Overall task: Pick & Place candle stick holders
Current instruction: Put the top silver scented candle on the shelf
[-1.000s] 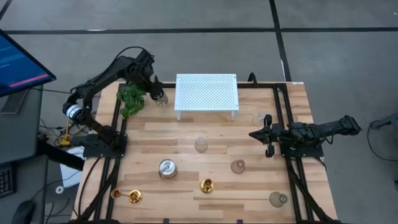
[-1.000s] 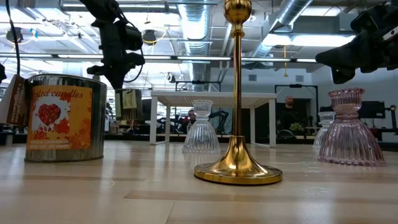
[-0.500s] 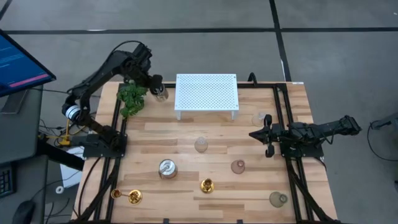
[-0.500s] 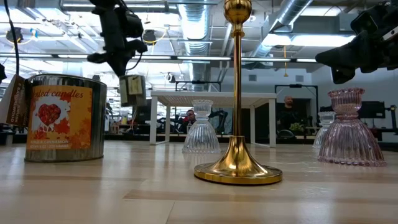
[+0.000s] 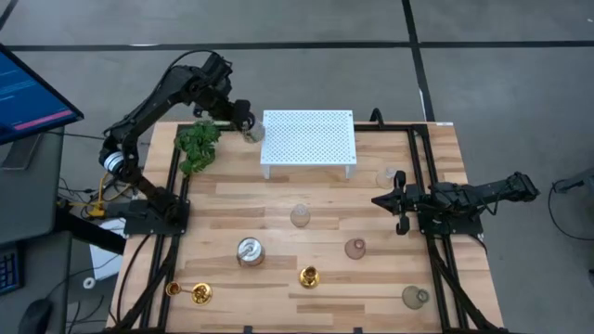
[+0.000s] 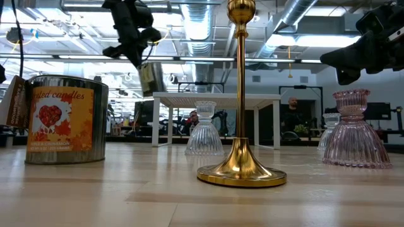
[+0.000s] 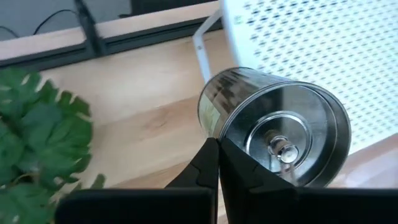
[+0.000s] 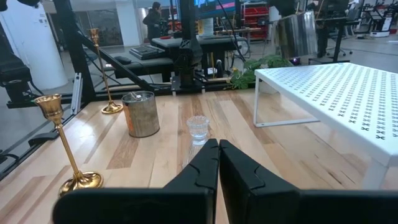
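The tall brass holder (image 6: 240,94) looks rigid, slick and top-heavy, best pinched low on its stem; the left gripper (image 5: 243,123) is clamped on a tin (image 7: 273,127), seemingly by its rim; the right gripper (image 5: 382,201) waits closed.

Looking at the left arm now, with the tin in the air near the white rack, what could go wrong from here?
1. The left gripper is shut on only the rim of the silvery tin can, which hangs tilted; it might slip and fall.
2. The can is close to the edge of the white perforated rack and could knock against it.
3. The task names candle stick holders, but the tall gold holder stands untouched; the arm may be carrying the wrong thing.
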You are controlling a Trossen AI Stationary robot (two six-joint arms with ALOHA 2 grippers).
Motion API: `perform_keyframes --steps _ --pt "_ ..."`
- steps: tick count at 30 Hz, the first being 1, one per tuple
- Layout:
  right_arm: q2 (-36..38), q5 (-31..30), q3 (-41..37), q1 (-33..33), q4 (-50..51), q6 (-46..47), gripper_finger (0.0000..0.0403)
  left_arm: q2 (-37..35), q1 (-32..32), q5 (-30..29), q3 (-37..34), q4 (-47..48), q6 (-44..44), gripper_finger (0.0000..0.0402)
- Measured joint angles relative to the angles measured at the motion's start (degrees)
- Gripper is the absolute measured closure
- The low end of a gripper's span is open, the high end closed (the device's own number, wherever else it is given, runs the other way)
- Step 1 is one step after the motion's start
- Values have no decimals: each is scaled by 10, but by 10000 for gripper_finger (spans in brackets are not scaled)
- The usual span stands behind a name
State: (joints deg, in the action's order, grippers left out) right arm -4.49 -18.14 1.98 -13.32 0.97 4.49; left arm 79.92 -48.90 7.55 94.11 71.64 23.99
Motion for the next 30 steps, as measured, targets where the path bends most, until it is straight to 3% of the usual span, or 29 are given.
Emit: perform_keyframes --steps 12,30 --pt "0 0 0 0 0 0 398 98 36 -2 98 -1 -11 401" --pt "0 0 0 0 0 0 398 163 46 -4 192 2 -20 401"
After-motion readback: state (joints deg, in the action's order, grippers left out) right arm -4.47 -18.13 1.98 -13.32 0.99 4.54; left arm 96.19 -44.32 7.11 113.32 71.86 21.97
